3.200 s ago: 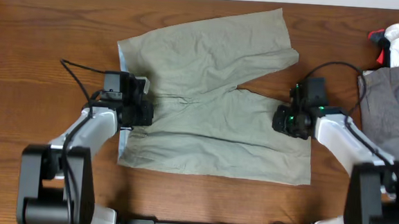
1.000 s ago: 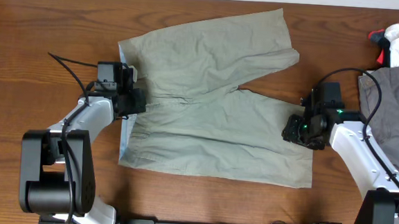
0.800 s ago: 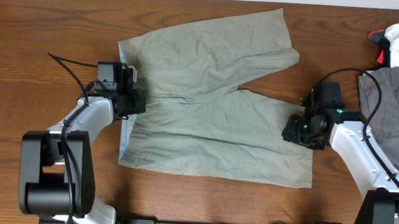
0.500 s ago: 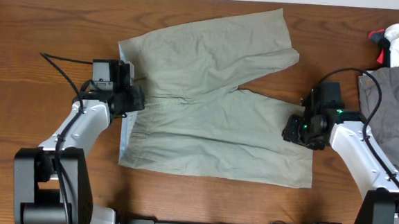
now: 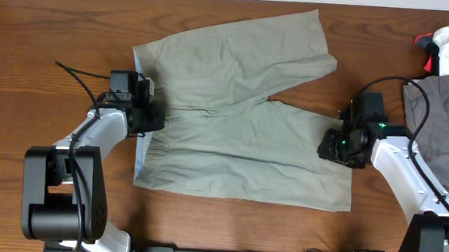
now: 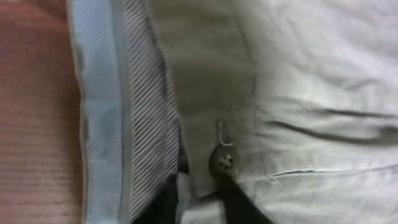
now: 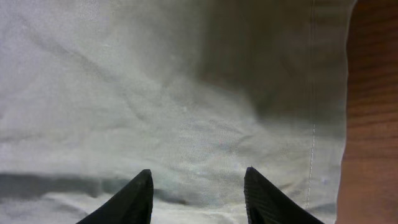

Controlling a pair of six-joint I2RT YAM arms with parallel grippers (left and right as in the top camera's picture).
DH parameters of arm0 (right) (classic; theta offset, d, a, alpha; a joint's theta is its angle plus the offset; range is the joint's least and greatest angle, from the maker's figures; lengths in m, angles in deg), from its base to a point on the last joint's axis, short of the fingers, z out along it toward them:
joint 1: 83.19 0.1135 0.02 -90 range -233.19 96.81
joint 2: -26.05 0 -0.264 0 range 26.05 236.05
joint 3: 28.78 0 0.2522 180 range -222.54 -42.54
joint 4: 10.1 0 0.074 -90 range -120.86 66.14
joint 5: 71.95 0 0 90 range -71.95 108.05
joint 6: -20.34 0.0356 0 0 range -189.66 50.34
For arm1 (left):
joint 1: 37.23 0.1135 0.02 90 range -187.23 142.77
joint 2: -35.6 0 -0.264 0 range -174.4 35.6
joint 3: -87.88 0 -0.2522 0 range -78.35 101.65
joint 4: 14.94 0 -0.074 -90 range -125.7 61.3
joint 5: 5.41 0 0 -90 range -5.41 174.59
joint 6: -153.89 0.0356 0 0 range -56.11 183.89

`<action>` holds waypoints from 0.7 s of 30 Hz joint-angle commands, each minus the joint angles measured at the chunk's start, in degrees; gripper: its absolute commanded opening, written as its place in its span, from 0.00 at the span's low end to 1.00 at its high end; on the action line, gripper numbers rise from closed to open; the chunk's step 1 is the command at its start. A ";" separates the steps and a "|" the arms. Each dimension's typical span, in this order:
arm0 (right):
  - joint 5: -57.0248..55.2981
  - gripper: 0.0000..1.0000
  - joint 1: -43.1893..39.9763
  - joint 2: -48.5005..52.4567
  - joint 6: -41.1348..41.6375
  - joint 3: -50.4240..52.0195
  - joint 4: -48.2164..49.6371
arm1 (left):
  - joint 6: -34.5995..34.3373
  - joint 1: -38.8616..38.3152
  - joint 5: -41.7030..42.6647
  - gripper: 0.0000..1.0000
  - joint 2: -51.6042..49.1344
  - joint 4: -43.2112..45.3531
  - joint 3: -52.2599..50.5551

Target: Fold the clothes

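Observation:
The pale khaki-green shorts [image 5: 234, 103] lie spread flat on the wooden table, waistband to the left and both legs pointing right. My left gripper [image 5: 152, 115] is at the middle of the waistband. In the left wrist view it [image 6: 202, 202] is closing on the waistband edge beside the button [image 6: 224, 160], with the striped inner lining [image 6: 143, 112] turned out. My right gripper [image 5: 329, 146] is over the near leg close to its hem. In the right wrist view it [image 7: 198, 177] is open just above the fabric [image 7: 174, 93], holding nothing.
A darker grey garment [image 5: 448, 116] lies at the right edge, under the right arm's cable. A small white-and-red cloth item [image 5: 448, 46] sits at the far right corner. Bare wood [image 5: 50, 37] lies left of the shorts.
Since 3.2 s ago my left gripper moved up-left onto the waistband edge and my right gripper moved right toward the leg hem. In the last second only the left arm shifted slightly.

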 commanded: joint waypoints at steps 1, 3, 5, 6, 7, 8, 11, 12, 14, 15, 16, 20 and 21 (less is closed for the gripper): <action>0.28 0.46 -0.33 -0.35 -0.87 0.04 0.04 | 0.26 0.04 -0.04 0.08 -0.72 0.20 0.72; 0.28 0.46 -0.33 -0.35 -0.90 0.04 0.02 | 0.26 0.04 -0.04 0.06 -0.33 0.00 0.85; 0.28 0.46 -0.33 -0.35 -0.90 0.04 -0.02 | 0.26 0.04 -0.04 0.06 0.28 -0.02 0.98; 0.28 0.46 -0.33 -0.35 -0.90 0.04 -0.07 | 0.26 0.04 -0.04 0.06 0.81 -0.04 1.07; 0.28 0.46 -0.33 -0.35 -0.90 0.04 -0.07 | 0.26 0.04 -0.07 0.06 1.38 -0.07 1.18; 0.28 0.46 -0.33 -0.35 -0.90 0.07 -0.09 | 0.26 0.04 -0.07 0.06 1.92 -0.09 1.22; 0.28 0.46 -0.33 -0.35 -0.90 0.04 -0.07 | 0.26 0.04 -0.07 0.06 4.15 -0.11 1.22; 0.28 0.46 -0.33 -0.35 -0.87 0.04 -0.07 | 0.26 0.04 -0.07 0.06 5.14 -0.22 1.22; 0.28 0.46 -0.33 -0.35 -0.90 0.04 -0.15 | 0.26 0.04 -0.11 0.06 7.15 -0.33 1.22; 0.26 0.46 -0.35 -0.35 -0.90 0.04 -0.17 | 0.26 0.04 -0.11 0.06 8.00 -0.35 1.22; 0.26 0.46 -0.33 -0.35 -0.90 0.04 -0.20 | 0.26 0.04 -0.11 0.06 8.81 -0.48 1.22; 0.26 0.46 -0.35 -0.35 -0.90 0.04 -0.13 | 0.24 0.44 -1.18 0.06 11.02 -1.53 1.22; 0.26 0.46 -0.33 -0.35 -0.90 0.04 -0.15 | 0.24 0.66 -2.19 0.06 11.06 -2.08 1.22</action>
